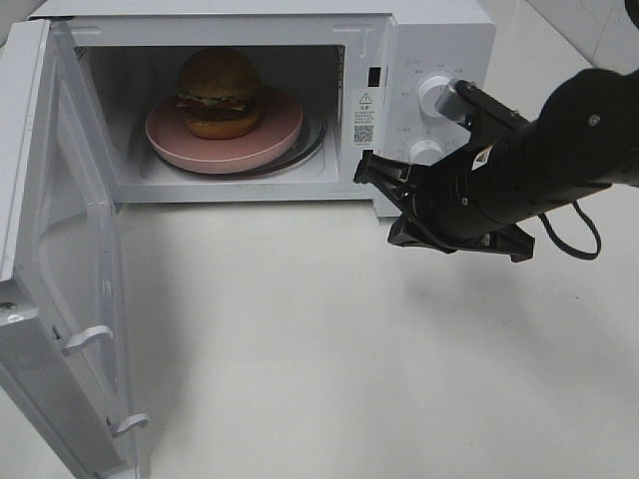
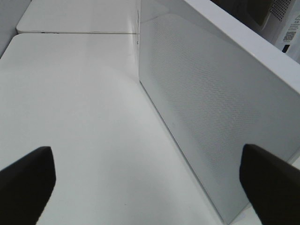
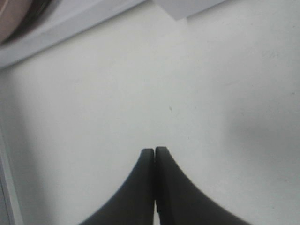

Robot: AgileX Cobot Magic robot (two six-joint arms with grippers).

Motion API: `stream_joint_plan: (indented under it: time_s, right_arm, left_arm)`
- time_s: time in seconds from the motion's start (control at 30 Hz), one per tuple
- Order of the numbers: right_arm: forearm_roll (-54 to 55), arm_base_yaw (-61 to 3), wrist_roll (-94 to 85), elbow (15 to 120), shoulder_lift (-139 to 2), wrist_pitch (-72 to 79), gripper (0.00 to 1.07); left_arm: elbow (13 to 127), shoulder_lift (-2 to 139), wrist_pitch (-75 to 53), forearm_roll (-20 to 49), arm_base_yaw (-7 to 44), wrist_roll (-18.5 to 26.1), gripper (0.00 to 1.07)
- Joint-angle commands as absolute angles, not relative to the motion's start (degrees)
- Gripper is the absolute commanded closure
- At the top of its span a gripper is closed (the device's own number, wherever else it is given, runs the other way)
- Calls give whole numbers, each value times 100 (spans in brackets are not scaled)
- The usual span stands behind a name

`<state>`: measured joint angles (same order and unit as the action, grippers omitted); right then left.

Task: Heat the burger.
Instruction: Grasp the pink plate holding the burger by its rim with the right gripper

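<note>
Microwave: we count one, white, standing at the back of the worktop.
Door: one, swung fully outward on the left side of the exterior view; in the left wrist view we see its perforated outer panel rising from the worktop.
Door latch hooks: we count two, and, on the door's free edge.
Burger: one, inside the microwave cavity, sitting on the plate.
Plate: one, pink, resting on the turntable inside the cavity; a sliver of it shows in the right wrist view.
Control knobs: we count two, an upper one and a lower one, on the panel to the right of the cavity.
Warning label: one, on the frame beside the cavity opening.
Left claw: one, fingers spread wide, hanging over bare worktop just beside the door's outer face, gripping nothing; we do not see it in the exterior view.
Right claw: one, also, fingertips pressed together with nothing between them, held above the worktop in front of the lower right corner of the cavity opening.
Cable: one black loop hanging under the right arm.
</note>
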<state>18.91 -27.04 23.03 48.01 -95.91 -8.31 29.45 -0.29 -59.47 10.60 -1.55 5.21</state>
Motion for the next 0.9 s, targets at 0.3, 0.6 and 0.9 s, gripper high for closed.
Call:
stream_joint_plan:
  time_s: [0.3, 0.6, 0.9]
  right_arm:
    - [1123, -2676, 252, 6068, -9540, -3243, 107]
    - [1020, -2962, -2653, 6772, -9540, -3885, 107]
    - [143, -3214, -5884, 6824, -9540, -3650, 102]
  left_arm:
    - [2951, -74, -5890, 1077, -183, 504, 6]
    - [2951, -74, -5890, 1077, -183, 504, 6]
    - [2951, -74, -5890, 1077, -183, 504, 6]
